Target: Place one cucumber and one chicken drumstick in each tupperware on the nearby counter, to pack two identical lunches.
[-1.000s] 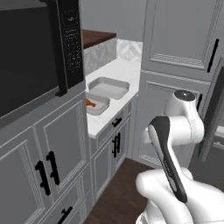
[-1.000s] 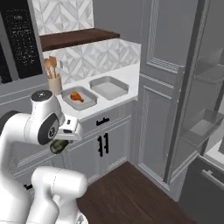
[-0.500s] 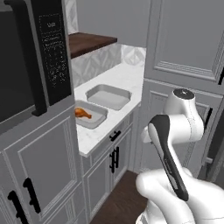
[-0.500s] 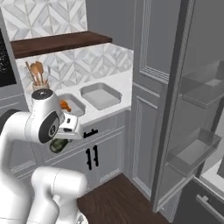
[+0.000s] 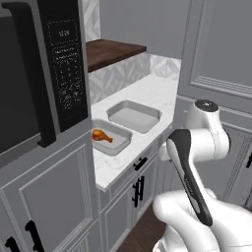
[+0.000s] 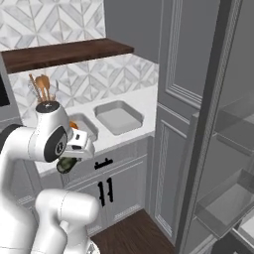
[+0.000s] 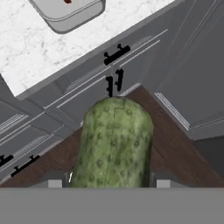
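Base just rolled closer, so the white marble counter (image 5: 147, 98) looks bigger now. My claw (image 7: 109, 181) is pinching the bumpy green cucumber (image 7: 113, 144), still off the counter's near edge, heading for the grey tupperware with the drumstick (image 5: 111, 137).

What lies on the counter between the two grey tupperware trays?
Nothing: in the left base view only bare white counter separates the tray with the drumstick from the empty tray.

The white arm is folded up in front of the grey cabinets below the counter (image 5: 129, 156). Its gripper (image 7: 109, 181) points down past the counter's edge. The two fingers seem closed on a green cucumber (image 7: 113, 142), one on each side of it.
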You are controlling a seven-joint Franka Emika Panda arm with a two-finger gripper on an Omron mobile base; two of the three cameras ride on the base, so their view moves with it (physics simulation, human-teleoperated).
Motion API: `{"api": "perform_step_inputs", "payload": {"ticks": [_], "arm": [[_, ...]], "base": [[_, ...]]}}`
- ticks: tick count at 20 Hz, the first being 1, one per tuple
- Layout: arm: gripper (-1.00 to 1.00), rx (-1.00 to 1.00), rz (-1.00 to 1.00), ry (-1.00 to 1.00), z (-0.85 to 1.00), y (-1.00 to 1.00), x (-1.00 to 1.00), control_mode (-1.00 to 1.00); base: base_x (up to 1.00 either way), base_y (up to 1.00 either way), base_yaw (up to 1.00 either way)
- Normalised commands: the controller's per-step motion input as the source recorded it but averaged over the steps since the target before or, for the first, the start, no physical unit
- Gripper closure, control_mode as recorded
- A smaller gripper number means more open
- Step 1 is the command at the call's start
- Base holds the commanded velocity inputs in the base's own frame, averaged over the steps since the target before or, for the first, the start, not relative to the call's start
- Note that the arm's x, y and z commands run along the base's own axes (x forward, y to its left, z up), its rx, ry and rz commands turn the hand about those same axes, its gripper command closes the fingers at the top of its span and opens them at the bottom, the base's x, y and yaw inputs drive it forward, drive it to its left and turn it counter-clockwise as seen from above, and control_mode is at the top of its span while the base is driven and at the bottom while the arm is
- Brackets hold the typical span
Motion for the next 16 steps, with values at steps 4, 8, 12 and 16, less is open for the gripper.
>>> {"api": "perform_step_inputs", "payload": {"ticks": [4, 8, 12, 16], "arm": [[1.00, 0.00, 0.00, 0.00, 0.00, 0.00, 0.00, 1.00], [1.00, 0.00, 0.19, 0.00, -0.10, 0.11, 0.73, -1.00], [1.00, 0.02, 0.32, 0.00, -0.07, 0.25, 0.99, -1.00], [1.00, 0.01, 0.36, 0.00, -0.08, 0.26, 1.00, -1.00]], "base": [[0.57, 0.00, 0.10], [0.00, 0.00, 0.00], [0.00, 0.00, 0.00], [0.00, 0.00, 0.00]]}}
